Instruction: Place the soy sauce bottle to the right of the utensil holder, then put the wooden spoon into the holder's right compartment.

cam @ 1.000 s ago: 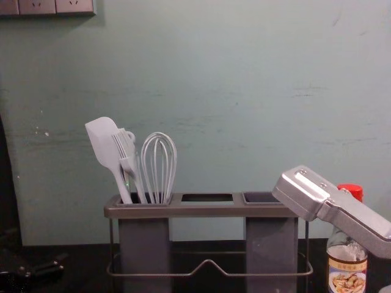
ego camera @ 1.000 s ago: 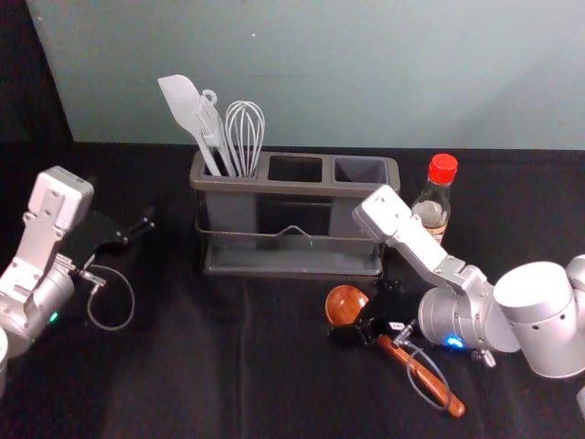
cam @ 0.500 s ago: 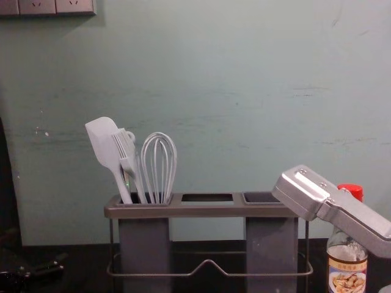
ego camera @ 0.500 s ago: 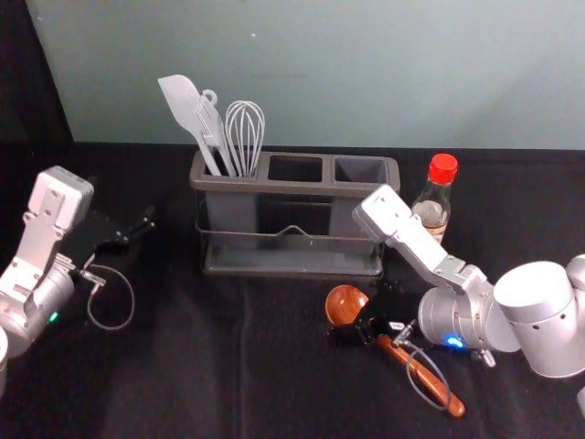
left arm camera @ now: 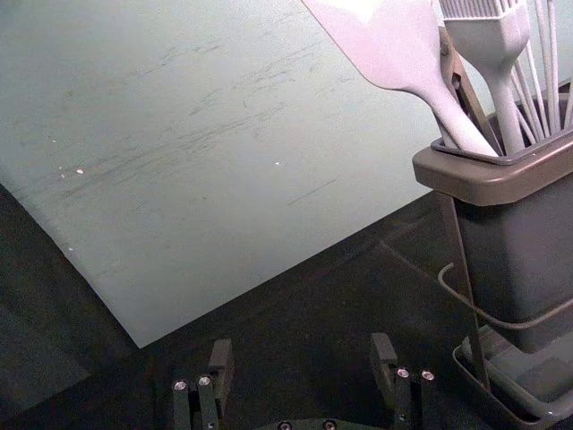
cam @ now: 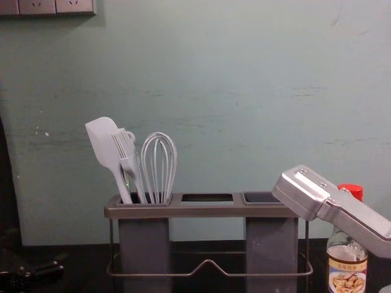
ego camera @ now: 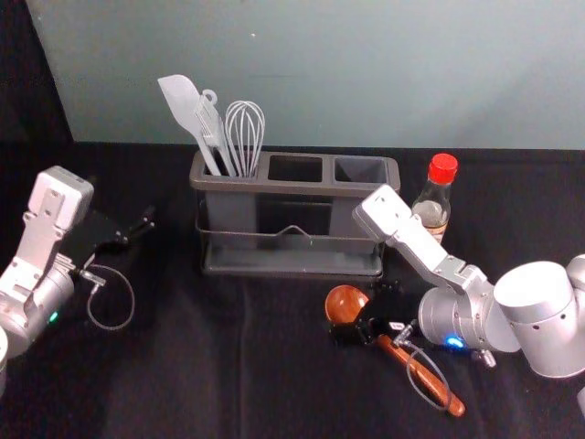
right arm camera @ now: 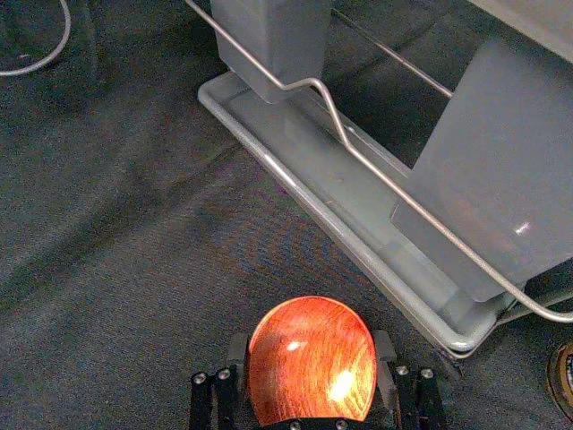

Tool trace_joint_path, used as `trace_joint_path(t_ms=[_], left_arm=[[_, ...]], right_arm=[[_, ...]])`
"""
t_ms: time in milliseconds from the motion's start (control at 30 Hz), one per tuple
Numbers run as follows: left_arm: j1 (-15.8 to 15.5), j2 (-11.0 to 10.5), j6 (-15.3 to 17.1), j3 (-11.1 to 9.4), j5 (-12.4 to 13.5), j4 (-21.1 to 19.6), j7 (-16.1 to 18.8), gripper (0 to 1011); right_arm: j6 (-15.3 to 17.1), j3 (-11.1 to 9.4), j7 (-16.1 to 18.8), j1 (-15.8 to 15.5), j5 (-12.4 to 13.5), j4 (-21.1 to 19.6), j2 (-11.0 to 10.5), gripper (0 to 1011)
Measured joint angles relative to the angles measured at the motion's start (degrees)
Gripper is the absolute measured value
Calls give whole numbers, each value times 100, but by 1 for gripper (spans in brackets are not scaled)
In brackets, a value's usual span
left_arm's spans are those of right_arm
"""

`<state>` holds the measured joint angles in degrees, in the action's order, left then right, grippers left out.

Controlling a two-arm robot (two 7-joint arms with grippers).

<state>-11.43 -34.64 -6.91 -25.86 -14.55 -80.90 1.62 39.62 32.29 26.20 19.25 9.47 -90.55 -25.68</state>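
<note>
"Head view first. Where's the spoon?"

"The wooden spoon (ego camera: 344,305) lies in front of the utensil holder (ego camera: 302,189), its bowl in the right gripper (ego camera: 363,316). The long axis slants: bowl towards the holder, handle out to the near right."

"And the target?"

"The right compartment (ego camera: 361,170) is almost straight beyond that gripper. The soy sauce bottle (ego camera: 431,212) stands right of the holder, but the spoon isn't in a compartment yet. The left gripper (ego camera: 139,230) is parked well off to the left; the right is clearly nearer."

"Left wrist view?"

"Fingers (left arm camera: 221,363) spread, nothing between them."

"Right wrist?"

"Its fingers (right arm camera: 385,358) press the bowl from both sides, as I read it: a grasp, though a wide one on a rounded edge. It could slip."

"Chest view?"

"The right arm's silver housing (cam: 333,210) crosses in front of the bottle near the holder's right end. I'd lift clear of both, then turn the spoon so the handle points down over the compartment."
</note>
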Motion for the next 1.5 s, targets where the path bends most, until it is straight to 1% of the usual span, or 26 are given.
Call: trace_joint_path(t_ms=[367, 467, 567, 600, 667, 700, 733, 800, 867, 900, 967, 1000, 1067, 1100, 1133, 1167, 1200, 1233, 1267, 1300, 1500], left_arm=[[0, 0, 0, 0, 0, 0, 0, 1005], [0, 0, 0, 0, 0, 0, 0, 1005], [0, 0, 0, 0, 0, 0, 0, 1005], [0, 0, 0, 0, 0, 0, 0, 1005], [0, 0, 0, 0, 0, 0, 0, 1005], [0, 0, 0, 0, 0, 0, 0, 1005], [0, 0, 0, 0, 0, 0, 0, 1005], [0, 0, 0, 0, 0, 0, 0, 1005], [0, 0, 0, 0, 0, 0, 0, 1005], [0, 0, 0, 0, 0, 0, 0, 1005], [0, 0, 0, 0, 0, 0, 0, 1005], [0, 0, 0, 0, 0, 0, 0, 1005], [0, 0, 0, 0, 0, 0, 0, 1005], [0, 0, 0, 0, 0, 0, 0, 1005], [0, 0, 0, 0, 0, 0, 0, 1005], [0, 0, 0, 0, 0, 0, 0, 1005], [0, 0, 0, 0, 0, 0, 0, 1005], [0, 0, 0, 0, 0, 0, 0, 1005], [0, 0, 0, 0, 0, 0, 0, 1005], [0, 0, 0, 0, 0, 0, 0, 1005], [0, 0, 0, 0, 0, 0, 0, 1005]], right_arm=[[-1, 0, -2, 0, 5, 1, 0, 840], [-279, -142, -6, -194, 2, -296, -70, 840], [-454, -250, -8, -321, 8, -513, -118, 840], [-454, -250, -8, -321, 8, -513, -118, 839], [-583, -345, -25, -443, 25, -746, -169, 840], [-583, -345, -25, -443, 25, -746, -169, 840], [-647, -401, -31, -503, 40, -860, -197, 840], [-728, -461, -37, -564, 64, -965, -217, 840], [-877, -562, -48, -671, 121, -1121, -244, 840], [-1006, -649, -65, -749, 174, -1222, -258, 840], [-1149, -730, -84, -825, 239, -1310, -265, 840], [-1303, -812, -101, -906, 313, -1402, -269, 840], [-1462, -896, -131, -987, 381, -1480, -270, 840], [-1662, -977, -171, -1069, 453, -1574, -266, 840], [-1776, -1022, -190, -1118, 491, -1617, -261, 840], [-2012, -1109, -238, -1205, 562, -1700, -243, 840], [-2012, -1109, -238, -1205, 562, -1700, -243, 840], [-2239, -1192, -300, -1294, 622, -1788, -216, 840], [-2361, -1229, -329, -1333, 651, -1827, -201, 840], [-2577, -1302, -391, -1398, 703, -1900, -166, 840], [-3144, -1432, -581, -1460, 748, -2073, -34, 840]])
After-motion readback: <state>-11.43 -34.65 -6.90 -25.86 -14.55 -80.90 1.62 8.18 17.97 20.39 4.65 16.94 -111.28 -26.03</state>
